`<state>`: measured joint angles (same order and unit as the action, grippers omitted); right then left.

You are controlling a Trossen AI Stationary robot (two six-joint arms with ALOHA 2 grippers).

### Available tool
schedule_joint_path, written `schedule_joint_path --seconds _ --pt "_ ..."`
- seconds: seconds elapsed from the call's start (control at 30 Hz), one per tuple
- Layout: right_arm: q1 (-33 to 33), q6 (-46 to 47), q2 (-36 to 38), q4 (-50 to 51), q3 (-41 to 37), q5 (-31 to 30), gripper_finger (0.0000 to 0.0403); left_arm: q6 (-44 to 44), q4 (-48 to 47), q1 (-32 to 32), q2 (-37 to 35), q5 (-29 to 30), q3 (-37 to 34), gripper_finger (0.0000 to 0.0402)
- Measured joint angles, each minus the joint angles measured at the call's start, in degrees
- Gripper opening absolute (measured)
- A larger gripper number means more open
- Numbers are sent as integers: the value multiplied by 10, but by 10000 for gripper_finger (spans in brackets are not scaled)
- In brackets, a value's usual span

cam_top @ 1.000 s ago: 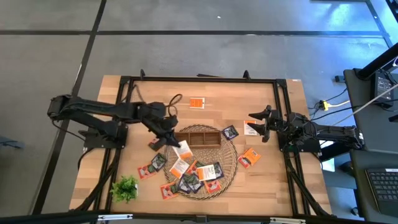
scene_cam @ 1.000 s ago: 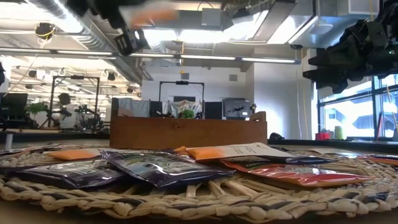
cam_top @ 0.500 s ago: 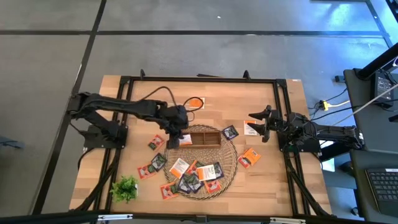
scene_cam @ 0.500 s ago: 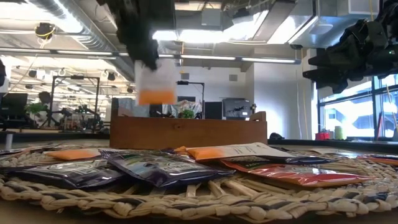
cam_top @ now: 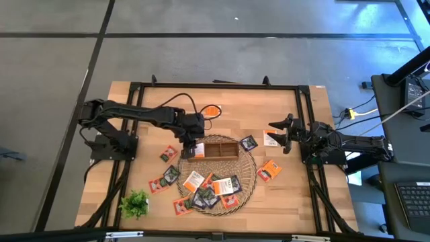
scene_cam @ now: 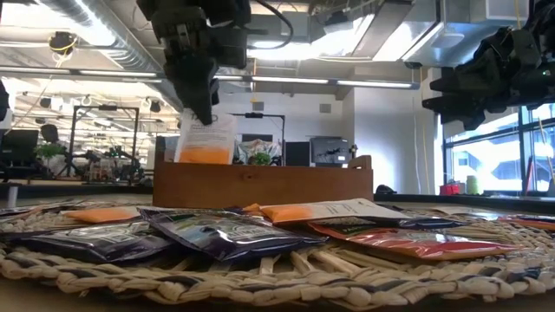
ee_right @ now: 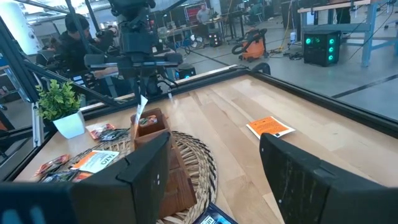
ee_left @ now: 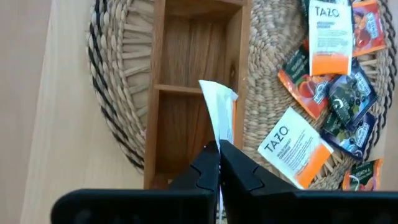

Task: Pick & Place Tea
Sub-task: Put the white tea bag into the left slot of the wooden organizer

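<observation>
My left gripper (cam_top: 191, 147) hangs over the left end of the brown wooden tray (cam_top: 216, 148), shut on a white-and-orange tea sachet (scene_cam: 206, 143). The tray stands on the far part of the round wicker mat (cam_top: 246, 176). Several more sachets (cam_top: 209, 189) lie flat on the mat, and others lie on the bare table around it (cam_top: 269, 170). My right gripper (cam_top: 277, 133) waits open above the table's right side, near a sachet (cam_top: 271, 140). My left gripper pinches the sachet's upper edge (ee_left: 219, 138) between its two fingers (scene_cam: 201, 111), coming from above and pointing down. The sachet hangs upright and clear below them, over the tray's left-end compartment (ee_left: 186, 134), its lower edge about level with the tray's rim (scene_cam: 260, 166).
A small potted green plant (cam_top: 136, 203) stands at the near left corner. One orange sachet (cam_top: 212, 111) lies alone on the far side of the table. A black frame (cam_top: 215, 85) borders the table. In the right wrist view a person (ee_right: 78, 28) shows beyond the table.
My left gripper has carried the sachet from above the mat's left part toward the tray's left end and has come down. The sachet, first high and lying across, now hangs upright just above the compartment. The gripper has stayed shut on it.
</observation>
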<state>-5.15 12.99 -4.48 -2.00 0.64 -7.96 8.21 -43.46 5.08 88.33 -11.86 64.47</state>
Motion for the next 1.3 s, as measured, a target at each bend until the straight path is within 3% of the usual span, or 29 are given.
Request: schedule_joint_path --seconds 0.53,0.87,1.3 --pt "0 0 0 0 0 0 246 17 0 -2 0 10 0 2" --pt "0 0 0 0 0 0 246 30 -1 -17 0 72 -3 4" --pt "0 0 0 0 0 0 246 33 -1 -20 0 73 -3 79"
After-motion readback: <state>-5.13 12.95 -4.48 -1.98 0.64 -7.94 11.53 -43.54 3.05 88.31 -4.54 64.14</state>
